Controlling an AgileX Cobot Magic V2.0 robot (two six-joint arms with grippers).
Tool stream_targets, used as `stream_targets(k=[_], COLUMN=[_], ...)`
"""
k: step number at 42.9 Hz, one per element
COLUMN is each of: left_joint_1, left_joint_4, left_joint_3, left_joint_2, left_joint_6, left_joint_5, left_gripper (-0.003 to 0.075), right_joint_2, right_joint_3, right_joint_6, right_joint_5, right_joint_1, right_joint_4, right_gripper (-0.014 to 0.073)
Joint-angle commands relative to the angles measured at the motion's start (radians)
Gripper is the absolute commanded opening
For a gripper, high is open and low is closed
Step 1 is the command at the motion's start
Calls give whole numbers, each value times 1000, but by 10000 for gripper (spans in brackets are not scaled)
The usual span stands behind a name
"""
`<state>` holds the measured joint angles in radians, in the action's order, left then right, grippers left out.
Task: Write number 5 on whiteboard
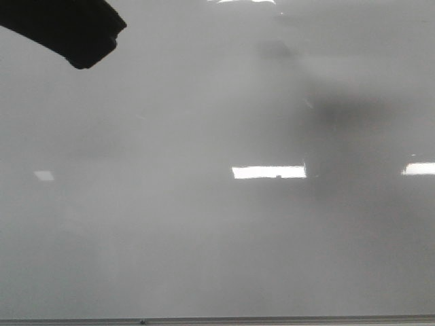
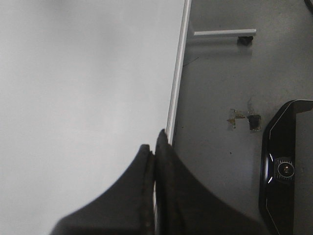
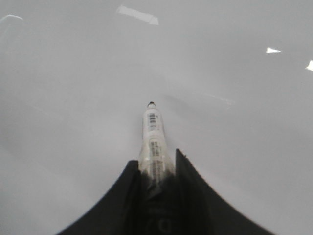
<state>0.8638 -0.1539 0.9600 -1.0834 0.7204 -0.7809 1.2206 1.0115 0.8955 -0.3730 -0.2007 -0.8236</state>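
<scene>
The right gripper point(image 3: 157, 164) was closed around a white pen point(image 3: 152, 137), its black tip pointing out over the whiteboard point(image 3: 73, 98). The left gripper point(image 2: 155, 161) had its two fingers pressed together and held nothing, over the board's thin metal edge point(image 2: 177, 78). Beside that edge lay a grey floor point(image 2: 220, 88) and a black device point(image 2: 286, 166). The board was shiny and pale, with bright light patches point(image 1: 268, 172). No number 5 showed on it.

Unreadable small print and a barcode on the marker point(image 3: 153, 142) label; no legible text elsewhere.
</scene>
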Motion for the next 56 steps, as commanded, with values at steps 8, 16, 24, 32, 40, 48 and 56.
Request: stream_targets(k=[8,16,24,32,40,48,56], left_joint_1=[6,6,6,6,6,6,6], left_joint_4=[-20,-20,-20,-20,-20,-20,-20], left_joint_3=[34,34,34,34,34,34,34], left_joint_2=[22,22,22,22,22,22,22], left_joint_6=[-8,-8,-8,-8,-8,-8,-8], left_joint_5=[50,50,50,50,50,50,48], left_gripper=[-20,-20,-20,-20,-20,-20,-20], right_joint_2=[89,138,168,171,170,161,137], right_joint_3=[162,190,185,127,109,109,62], right_joint_6=[2,2,3,3,3,2,-6], right_joint_5=[65,70,-37,-6,48,72,72], right_joint_1=[7,7,-4,-54,-58,-48,18], right_joint_4=[-33,-33,-28,-26,-26,-26,-26], right_gripper=[-58,-58,-58,-58,-58,-58,-58])
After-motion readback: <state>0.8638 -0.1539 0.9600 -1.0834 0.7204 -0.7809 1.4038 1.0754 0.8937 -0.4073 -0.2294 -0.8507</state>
